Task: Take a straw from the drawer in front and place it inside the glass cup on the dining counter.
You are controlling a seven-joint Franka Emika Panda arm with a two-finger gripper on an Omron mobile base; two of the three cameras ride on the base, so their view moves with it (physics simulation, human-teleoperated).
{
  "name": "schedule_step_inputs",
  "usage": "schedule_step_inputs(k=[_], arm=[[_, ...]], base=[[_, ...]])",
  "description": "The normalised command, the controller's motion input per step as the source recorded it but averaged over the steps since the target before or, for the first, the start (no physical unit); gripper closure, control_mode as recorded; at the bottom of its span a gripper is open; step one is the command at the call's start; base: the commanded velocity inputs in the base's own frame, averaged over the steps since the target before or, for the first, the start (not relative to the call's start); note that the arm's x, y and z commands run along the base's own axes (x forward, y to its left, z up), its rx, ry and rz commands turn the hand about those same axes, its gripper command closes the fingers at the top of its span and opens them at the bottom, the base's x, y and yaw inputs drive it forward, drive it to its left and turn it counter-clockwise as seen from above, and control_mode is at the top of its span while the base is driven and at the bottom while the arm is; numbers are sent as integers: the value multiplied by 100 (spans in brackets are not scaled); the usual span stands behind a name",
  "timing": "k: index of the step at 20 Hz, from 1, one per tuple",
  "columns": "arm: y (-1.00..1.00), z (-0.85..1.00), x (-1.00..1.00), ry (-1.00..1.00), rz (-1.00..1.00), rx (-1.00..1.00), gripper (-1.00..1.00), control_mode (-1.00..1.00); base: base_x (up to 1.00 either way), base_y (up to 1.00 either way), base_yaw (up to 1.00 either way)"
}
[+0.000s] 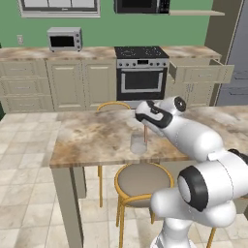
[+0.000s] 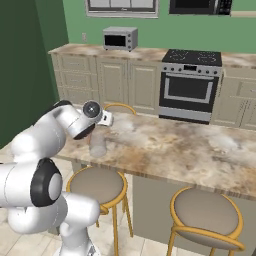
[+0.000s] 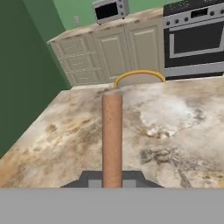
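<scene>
- Straw (image 3: 112, 140) clamped in the pincer (image 3: 112, 180); in the hand view it runs straight up from between the tips, with marbled desk (image 3: 175, 131) behind it.
- Left base view: straw (image 1: 146, 131) hangs down from the hand, lower end at or just inside the rim of the glass cup (image 1: 138, 144), on the cup's right side. Pincer (image 1: 145, 121) sits right above the cup.
- Cup stands on the desk (image 1: 92, 135) near its front edge, above a round stool (image 1: 143, 180).
- Drawer (image 1: 201, 72) in the far cabinets, right of the oven (image 1: 141, 80), stands pulled out.
- Risks, as I judge them:
  - Straw looks off-centre toward the cup wall; a release from here could tip it over the rim onto the desk.
  - Pushing down while off-centre could nudge or topple the cup, which is close to the desk edge.
  - Thin straw, light cup: a sideways drag on exit could pull it out again.
- Hard to read:
  - Cup is clear and blends into the marble; rim barely traceable.
  - Right base view: arm covers the straw, cup (image 2: 98, 146) is mostly in view just below it.
  - Cannot tell if the straw tip is inside the cup or just in front of it.
</scene>
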Motion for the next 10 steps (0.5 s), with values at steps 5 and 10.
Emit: schedule_step_inputs(k=[5,10], arm=[[0,-7,0,8,-5,0,100,-100],[0,-8,0,9,-5,0,100,-100]], base=[[0,0,0],[0,0,0]])
